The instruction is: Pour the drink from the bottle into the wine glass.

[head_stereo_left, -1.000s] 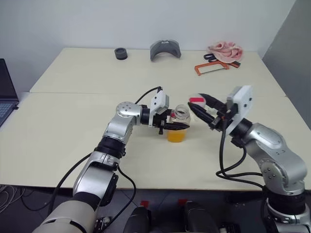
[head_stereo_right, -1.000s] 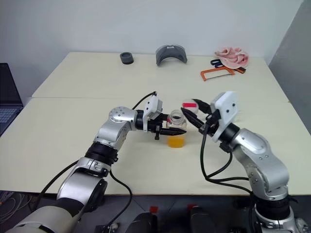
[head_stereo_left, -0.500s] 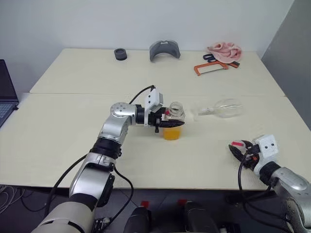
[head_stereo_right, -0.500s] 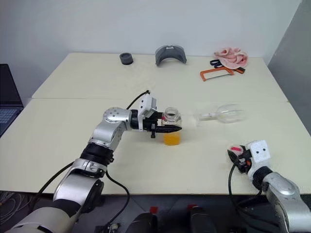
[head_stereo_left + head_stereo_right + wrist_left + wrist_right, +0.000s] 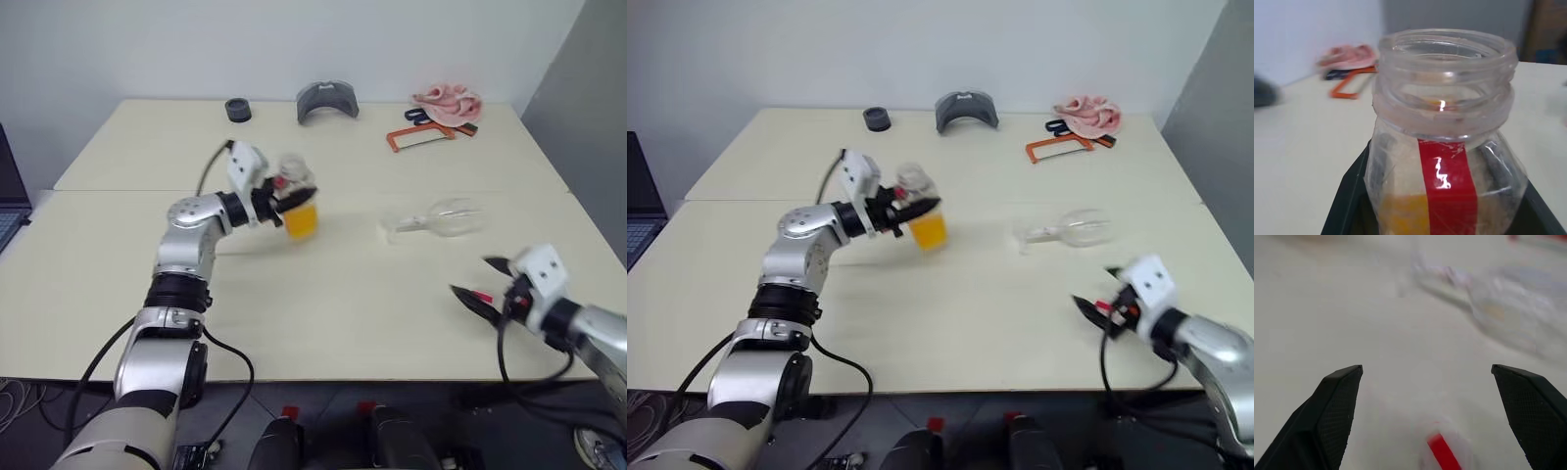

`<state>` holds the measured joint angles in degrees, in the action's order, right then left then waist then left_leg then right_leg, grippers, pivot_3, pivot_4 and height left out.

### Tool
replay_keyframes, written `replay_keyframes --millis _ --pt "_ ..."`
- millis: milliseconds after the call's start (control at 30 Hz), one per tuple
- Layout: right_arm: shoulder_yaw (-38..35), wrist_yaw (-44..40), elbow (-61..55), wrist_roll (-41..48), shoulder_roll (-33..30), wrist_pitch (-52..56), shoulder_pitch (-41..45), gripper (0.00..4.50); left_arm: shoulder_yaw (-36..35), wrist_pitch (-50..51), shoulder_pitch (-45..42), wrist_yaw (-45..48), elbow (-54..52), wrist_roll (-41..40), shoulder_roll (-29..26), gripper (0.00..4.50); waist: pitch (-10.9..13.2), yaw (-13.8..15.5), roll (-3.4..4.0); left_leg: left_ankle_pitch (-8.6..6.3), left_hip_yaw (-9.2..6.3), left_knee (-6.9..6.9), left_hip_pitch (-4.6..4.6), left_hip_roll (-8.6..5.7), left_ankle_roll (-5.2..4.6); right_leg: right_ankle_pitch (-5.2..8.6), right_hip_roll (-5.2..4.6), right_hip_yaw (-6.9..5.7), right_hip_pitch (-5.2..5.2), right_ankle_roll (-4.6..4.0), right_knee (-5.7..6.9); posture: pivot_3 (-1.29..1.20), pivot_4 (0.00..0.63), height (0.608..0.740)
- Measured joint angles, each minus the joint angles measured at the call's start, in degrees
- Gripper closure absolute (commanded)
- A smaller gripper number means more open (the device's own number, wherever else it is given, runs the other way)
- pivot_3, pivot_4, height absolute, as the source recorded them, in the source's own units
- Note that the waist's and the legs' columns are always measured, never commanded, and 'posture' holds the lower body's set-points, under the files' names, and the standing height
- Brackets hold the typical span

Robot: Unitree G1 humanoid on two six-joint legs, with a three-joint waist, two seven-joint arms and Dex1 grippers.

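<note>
Clear bottle (image 5: 294, 199) uncapped, clamped in left tool (image 5: 284, 201), wine glass (image 5: 438, 218) lying sideways, right tool (image 5: 477, 284) spread apart.

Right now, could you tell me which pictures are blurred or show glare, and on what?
Left wrist view: the bottle is sharp, with glare on its red stripe and neck, and the table behind is out of focus. Right wrist view: the wine glass lying on its side and the cap are smeared. Eye views: the bottle and left hand look motion-blurred.
</note>
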<state>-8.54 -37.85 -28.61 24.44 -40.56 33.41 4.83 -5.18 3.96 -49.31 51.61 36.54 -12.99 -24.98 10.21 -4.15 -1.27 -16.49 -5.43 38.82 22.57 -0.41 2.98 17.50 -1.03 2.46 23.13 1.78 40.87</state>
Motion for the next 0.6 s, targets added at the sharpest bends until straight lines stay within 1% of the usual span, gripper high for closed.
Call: replay_keyframes --millis 100,167,267,333,467,600 --pt "10.1 -0.3 -1.0 1.1 7.9 1.3 12.9 0.0 -2.8 -0.7 -0.1 -8.4 3.6 1.1 -1.6 2.76 0.0 -0.2 -0.02 0.01 -0.37 -0.05 0.07 0.07 0.01 0.02 0.03 -0.27 0.03 -0.04 0.0 0.0 0.15 0.74" --pt "15.7 0.7 1.1 0.5 12.6 2.3 18.0 0.0 -4.2 -0.8 0.1 -11.9 5.2 1.4 -2.2 2.76 0.0 0.0 -0.02 0.04 -0.54 -0.03 0.19 0.07 0.06 0.01 -0.03 -0.31 0.07 -0.06 0.02 0.0 0.15 0.74" --pt "21.2 2.4 6.9 -2.8 17.2 2.8 22.8 0.0 -5.9 -0.9 0.3 -15.2 7.4 1.5 -2.9 2.76 0.0 1.0 -0.03 0.15 -0.5 0.0 0.36 -0.09 0.26 0.01 -0.25 -0.35 0.14 -0.06 -0.04 0.0 0.15 0.74" --pt "24.0 3.4 11.3 -5.1 20.3 2.9 26.7 0.0 -7.4 -0.9 0.3 -17.0 8.9 1.4 -3.4 2.76 0.0 1.2 -0.05 0.15 -0.39 0.06 0.4 -0.27 0.26 -0.01 -0.43 -0.29 0.16 -0.03 -0.1 0.0 0.15 0.74" --pt "26.4 5.2 18.8 -8.5 26.2 2.1 33.8 0.0 -8.6 -2.0 0.0 -18.8 10.8 1.0 -3.4 2.76 0.0 1.5 -0.09 0.15 -0.46 0.05 0.38 -0.34 0.26 -0.02 -0.53 -0.35 0.15 -0.01 -0.11 0.0 0.15 0.74" --pt "26.7 5.4 22.0 -10.5 27.6 1.4 34.8 0.0 -8.8 -3.3 -0.7 -20.3 12.8 1.0 -3.5 2.76 0.0 1.3 -0.09 0.15 -0.47 0.02 0.34 -0.31 0.26 -0.02 -0.48 -0.34 0.16 -0.01 -0.04 0.0 0.15 0.74"
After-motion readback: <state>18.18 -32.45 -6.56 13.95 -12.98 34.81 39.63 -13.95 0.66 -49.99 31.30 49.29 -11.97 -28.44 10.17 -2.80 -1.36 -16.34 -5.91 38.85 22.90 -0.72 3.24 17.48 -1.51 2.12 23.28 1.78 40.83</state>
